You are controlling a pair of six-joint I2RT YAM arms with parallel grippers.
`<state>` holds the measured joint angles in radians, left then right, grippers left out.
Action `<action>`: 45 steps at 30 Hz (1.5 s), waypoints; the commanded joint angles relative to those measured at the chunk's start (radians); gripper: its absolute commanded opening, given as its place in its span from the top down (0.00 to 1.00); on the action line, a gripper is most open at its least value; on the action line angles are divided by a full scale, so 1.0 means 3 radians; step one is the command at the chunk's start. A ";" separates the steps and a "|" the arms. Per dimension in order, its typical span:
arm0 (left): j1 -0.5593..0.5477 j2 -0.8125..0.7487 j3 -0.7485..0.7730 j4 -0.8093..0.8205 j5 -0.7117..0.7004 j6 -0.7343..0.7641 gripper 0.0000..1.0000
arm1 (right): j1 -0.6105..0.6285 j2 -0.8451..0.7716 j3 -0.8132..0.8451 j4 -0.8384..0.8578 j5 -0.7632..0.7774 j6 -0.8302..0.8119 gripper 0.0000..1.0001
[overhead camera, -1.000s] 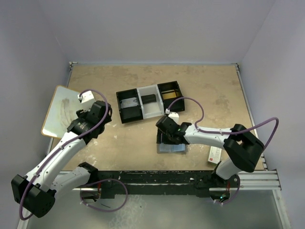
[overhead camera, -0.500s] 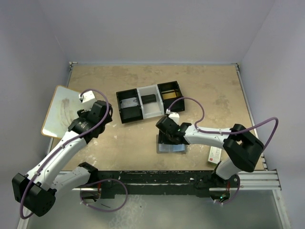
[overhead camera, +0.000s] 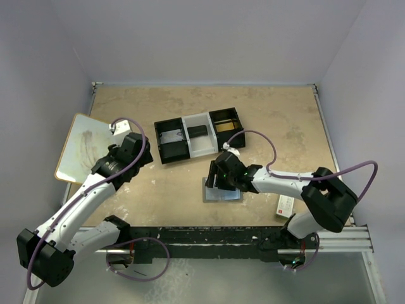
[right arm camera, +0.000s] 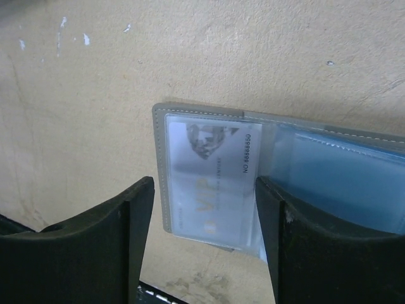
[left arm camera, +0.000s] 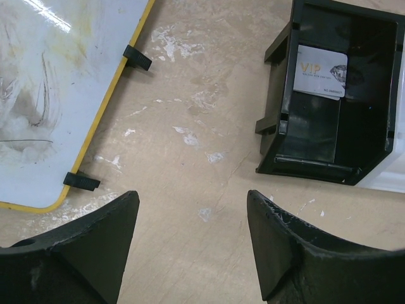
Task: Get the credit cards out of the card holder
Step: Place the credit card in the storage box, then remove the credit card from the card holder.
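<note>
I count two arms and two grippers of mine, one card holder [overhead camera: 223,194], one tray [overhead camera: 201,147], one board [overhead camera: 79,149] and one small box [overhead camera: 285,204]; the tray has three compartments, black at each end and white in the middle.

The card holder lies opened flat on the tan, scuffed table [overhead camera: 285,126], in front of the tray and close to the near edge; its long axis runs left to right in the top view, roughly along that edge. In my right wrist view its grey stitched border frames a clear glossy sleeve, and one silver card [right arm camera: 212,183] sits inside it, the card's long side crossing the holder's length; the panel beside it [right arm camera: 342,174] shows pale blue-grey plastic.

My right gripper [right arm camera: 204,202] is spread wide, one black finger on each side of the card-bearing panel; I cannot tell whether the pads touch it.

My left gripper [left arm camera: 190,244] is also spread, gripping nothing, above bare table between the board and the tray. A second card [left arm camera: 321,71], white with gold lettering, lies in the left black compartment. The board is flat, smudged white with a yellow rim and two black clips [left arm camera: 137,57] on its edge; the box is white and red, well apart at the right.
</note>
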<state>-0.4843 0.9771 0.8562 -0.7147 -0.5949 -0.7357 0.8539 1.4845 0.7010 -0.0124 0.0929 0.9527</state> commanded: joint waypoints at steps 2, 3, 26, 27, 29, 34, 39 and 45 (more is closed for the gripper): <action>0.0013 -0.0026 0.0007 0.0111 0.0027 0.0083 0.34 | 0.0197 0.0058 0.0364 -0.0591 0.0446 -0.0080 0.30; 0.0012 -0.0038 0.0006 0.0099 0.0022 0.0074 0.34 | 0.0252 0.0058 0.0440 -0.0709 0.0583 -0.0037 0.29; 0.0014 0.0007 0.0009 0.0107 -0.0006 0.0084 0.34 | 0.0375 0.0704 0.0787 -0.1093 0.0777 0.0013 0.26; 0.0014 0.0014 0.0009 0.0107 -0.0005 0.0085 0.34 | 0.0389 0.0713 0.0843 -0.1167 0.0832 0.0021 0.26; 0.0014 0.0020 0.0014 0.0102 -0.0004 0.0085 0.34 | 0.0420 0.0669 0.0861 -0.1219 0.0890 0.0021 0.25; 0.0013 0.0018 0.0009 0.0101 -0.0009 0.0080 0.35 | 0.0465 0.0701 0.1081 -0.1318 0.0983 -0.0053 0.26; 0.0012 0.0026 0.0013 0.0103 -0.0011 0.0085 0.35 | 0.0588 0.0896 0.1243 -0.1412 0.1027 -0.0031 0.25; 0.0011 0.0011 0.0014 0.0097 -0.0035 0.0080 0.35 | 0.0611 0.1011 0.1305 -0.1460 0.1016 -0.0017 0.28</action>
<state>-0.4843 0.9867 0.8536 -0.7120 -0.5896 -0.7357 1.0298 1.7630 1.0748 -0.4133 0.3866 0.9310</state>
